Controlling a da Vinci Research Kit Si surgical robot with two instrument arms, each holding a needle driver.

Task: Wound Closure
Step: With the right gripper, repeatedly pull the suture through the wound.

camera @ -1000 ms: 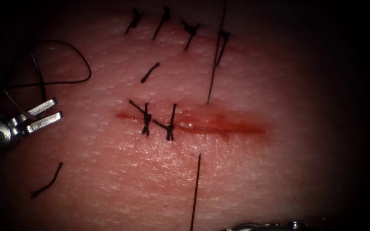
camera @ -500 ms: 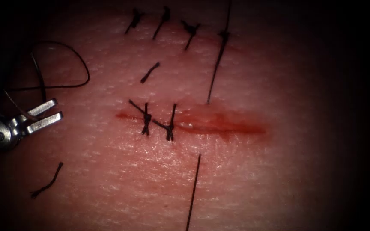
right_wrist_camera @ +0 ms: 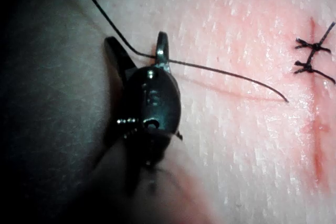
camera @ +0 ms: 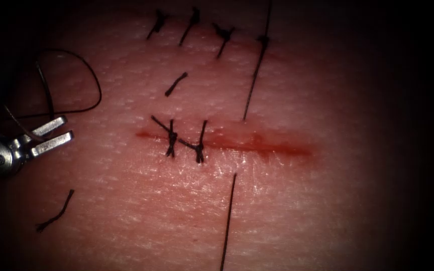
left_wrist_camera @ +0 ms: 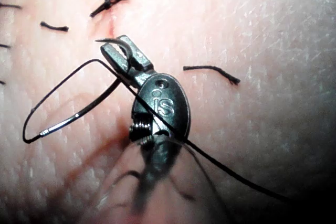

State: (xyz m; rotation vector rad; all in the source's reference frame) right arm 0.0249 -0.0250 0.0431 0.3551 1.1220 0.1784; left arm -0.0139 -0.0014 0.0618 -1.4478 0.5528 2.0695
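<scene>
Two knotted stitches (camera: pixel 184 143) cross the cut (camera: pixel 257 145) in the tissue (camera: pixel 327 200). The left tool (camera: pixel 52 133), left of the cut, jaws slightly apart, holds the needle (left_wrist_camera: pixel 116 45) near its tip. The right tool (right_wrist_camera: pixel 137 51), jaws apart, has thread (right_wrist_camera: pixel 220 71) lying across one jaw

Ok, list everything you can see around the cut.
pink pork-belly tissue: one, across the view.
red-stained cut: one, horizontal, centre.
black tied stitches: two, on the cut's left part.
long black thread: one, strands above and below the cut, loop far left.
short black cut ends: two, left of centre.
curved steel needle: one, out of the tissue, gripped near its point.
left tool: silver, shut on needle.
right tool: dark, thread bends at its tip.
</scene>
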